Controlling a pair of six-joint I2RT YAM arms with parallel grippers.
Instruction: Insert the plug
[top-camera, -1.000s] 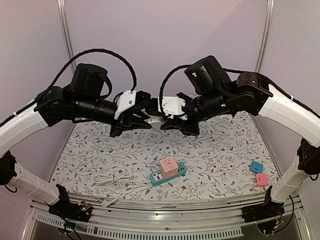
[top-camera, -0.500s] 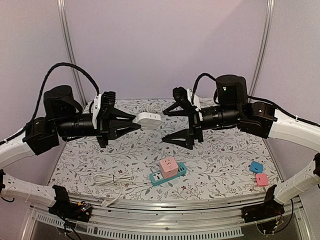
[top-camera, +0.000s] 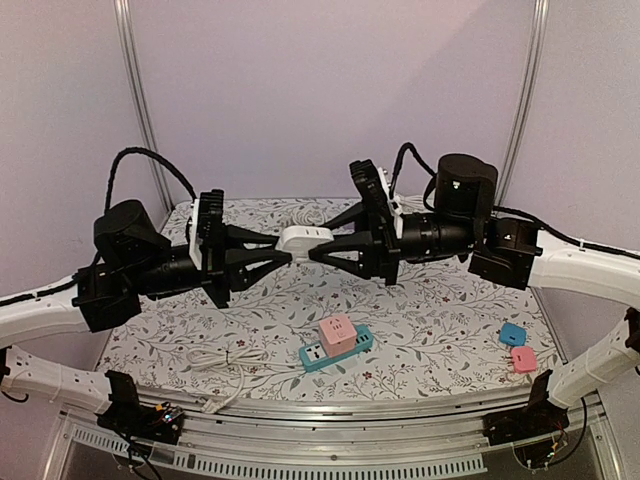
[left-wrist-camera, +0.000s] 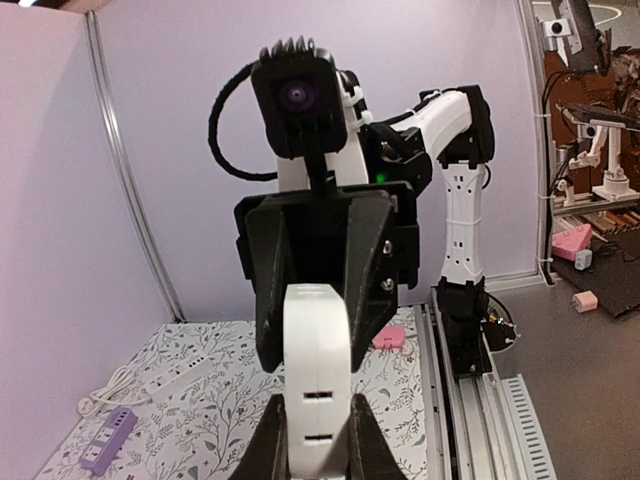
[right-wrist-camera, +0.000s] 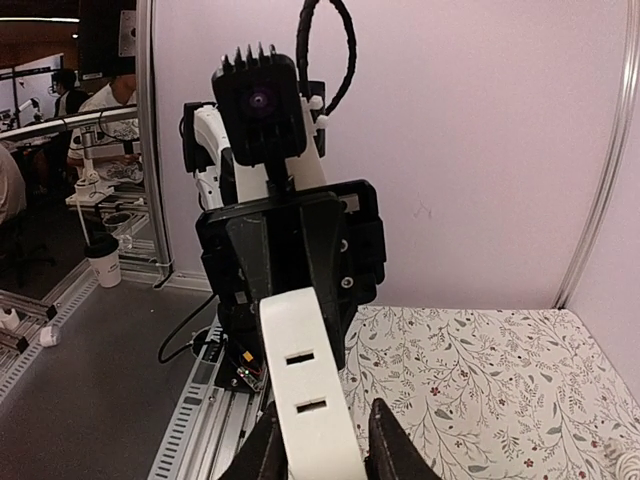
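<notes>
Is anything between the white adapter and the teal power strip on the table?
Nothing visible: open air separates the white adapter, gripped by the left gripper as the right gripper closes on it, from the teal power strip. A pink cube adapter already covers much of the strip; sockets at its left end look free.

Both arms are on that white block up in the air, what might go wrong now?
The left gripper pinches the white block at one end while the right gripper closes on the other; uneven pulling may twist it loose. It hangs above the table, so a slip would likely drop it near the blue strip.
</notes>
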